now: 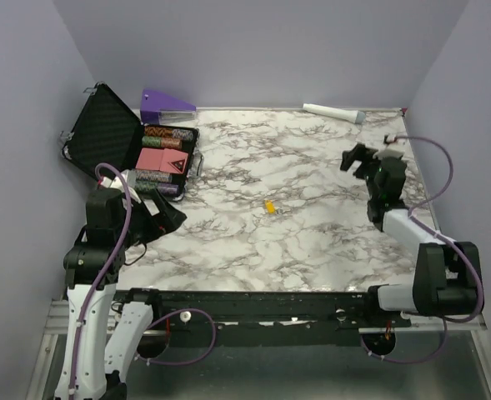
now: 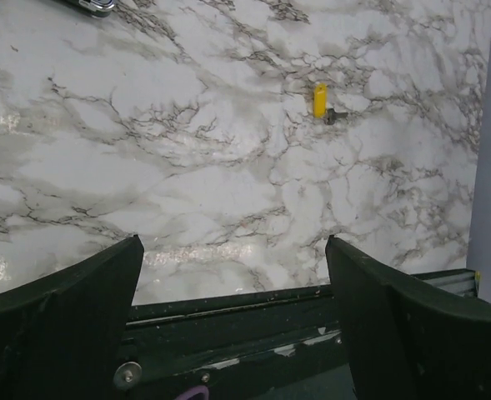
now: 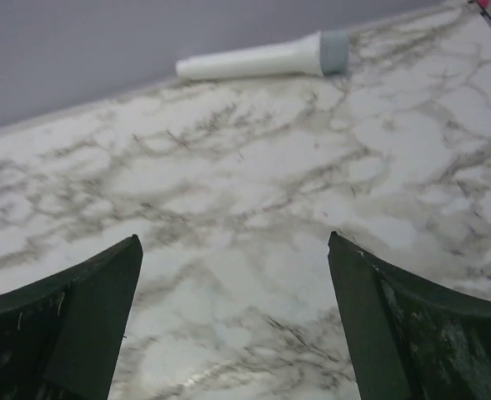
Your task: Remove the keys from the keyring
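The keys (image 1: 269,206) are a tiny yellow-orange bunch lying near the middle of the marble table (image 1: 312,242). In the left wrist view the keys (image 2: 320,99) lie far ahead, with a small grey piece (image 2: 335,116) touching them; I cannot tell whether it is the keyring. My left gripper (image 1: 168,215) hangs open over the table's near left edge, well short of the keys. In its own view the left gripper (image 2: 232,243) holds nothing. My right gripper (image 1: 358,158) is open at the far right, pointing away from the keys. In its own view the right gripper (image 3: 232,240) is also empty.
An open black case (image 1: 103,133) with poker chips (image 1: 160,158) sits at the back left, with a purple wedge (image 1: 167,103) behind it. A white cylinder with a grey tip (image 1: 333,112) lies along the back wall, and this cylinder (image 3: 262,57) shows ahead of the right gripper.
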You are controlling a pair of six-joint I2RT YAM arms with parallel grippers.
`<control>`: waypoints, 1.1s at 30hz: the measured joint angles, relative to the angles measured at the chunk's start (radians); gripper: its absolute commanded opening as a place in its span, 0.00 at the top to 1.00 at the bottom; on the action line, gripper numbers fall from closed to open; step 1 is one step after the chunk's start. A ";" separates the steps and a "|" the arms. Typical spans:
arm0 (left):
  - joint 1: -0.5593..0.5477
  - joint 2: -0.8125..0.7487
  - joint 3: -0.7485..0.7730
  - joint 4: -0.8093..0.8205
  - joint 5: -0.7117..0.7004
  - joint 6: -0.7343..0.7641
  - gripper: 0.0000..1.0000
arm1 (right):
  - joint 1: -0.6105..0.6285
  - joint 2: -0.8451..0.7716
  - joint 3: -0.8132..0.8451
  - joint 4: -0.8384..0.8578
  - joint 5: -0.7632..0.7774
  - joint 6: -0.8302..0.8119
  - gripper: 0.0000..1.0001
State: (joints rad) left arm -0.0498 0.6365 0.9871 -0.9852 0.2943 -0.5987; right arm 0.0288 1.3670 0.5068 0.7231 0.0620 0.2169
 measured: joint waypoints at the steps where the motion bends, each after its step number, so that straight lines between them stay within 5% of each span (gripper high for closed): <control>1: 0.000 0.000 0.001 -0.008 0.010 0.012 0.01 | 0.000 -0.023 0.095 -0.120 -0.014 0.035 0.00; 5: -0.011 0.045 0.010 -0.043 0.014 0.051 0.01 | 0.000 -0.098 0.313 -0.386 -0.138 0.258 0.00; 16: -0.026 -0.011 -0.150 0.068 0.079 -0.118 0.01 | -0.011 -0.097 0.336 -0.950 -0.388 0.503 0.00; 20: -0.026 -0.045 -0.258 0.149 0.166 -0.184 0.01 | -0.011 -0.153 0.357 -1.020 -0.431 0.513 0.00; 28: -0.080 0.098 -0.201 0.218 0.202 -0.142 0.01 | 0.044 -0.272 0.358 -1.069 -0.499 0.610 0.00; 33: -0.318 0.226 -0.134 0.258 0.121 -0.078 0.02 | 0.090 -0.283 0.394 -1.109 -0.583 0.629 0.00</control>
State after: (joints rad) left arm -0.3676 0.8627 0.8532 -0.7269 0.4156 -0.6769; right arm 0.1184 1.0840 0.9012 -0.3859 -0.5213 0.8463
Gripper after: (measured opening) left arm 0.988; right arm 0.998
